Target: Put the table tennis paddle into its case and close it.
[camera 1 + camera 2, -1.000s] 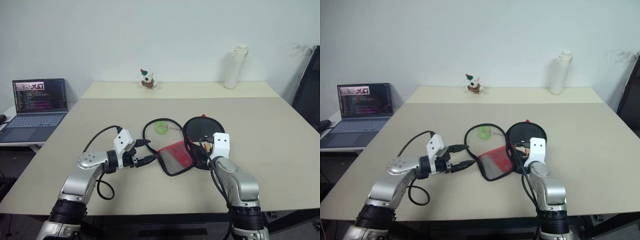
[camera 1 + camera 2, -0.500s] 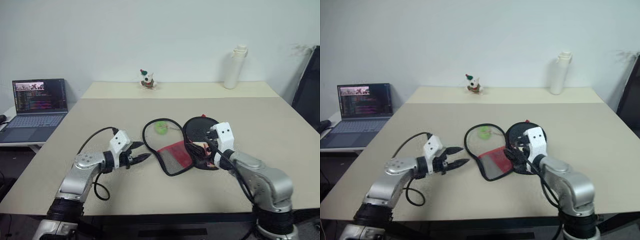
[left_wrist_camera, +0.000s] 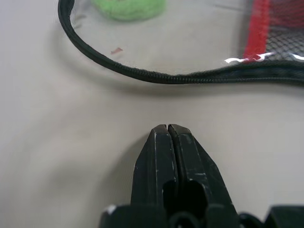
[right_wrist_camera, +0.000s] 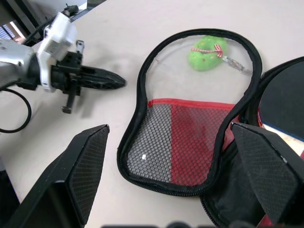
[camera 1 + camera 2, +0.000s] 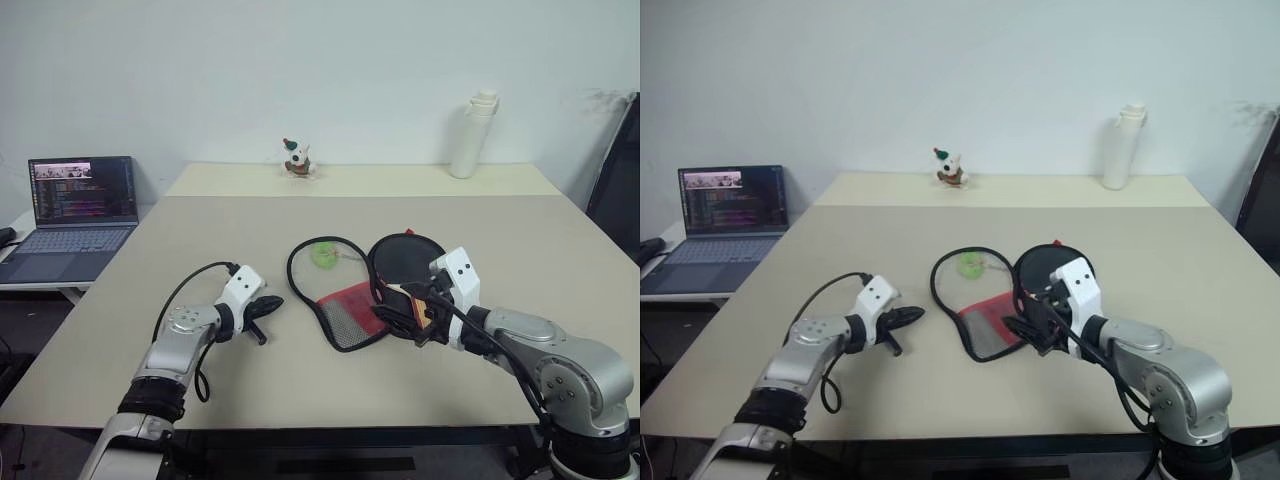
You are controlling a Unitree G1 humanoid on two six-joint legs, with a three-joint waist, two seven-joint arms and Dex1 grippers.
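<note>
Black left tool pinched, level — beside case

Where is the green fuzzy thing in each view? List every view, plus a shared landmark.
Left eye view: the green fuzzy thing lies centre-frame, inside the open case flap's rounded end.
Right eye view: same spot.
Left wrist view: just beyond the black zip edge, partly cut off.
Right wrist view: inside the zip loop, beyond the red mesh pocket.
Shared landmark: the black zip edge ringing it.
</note>
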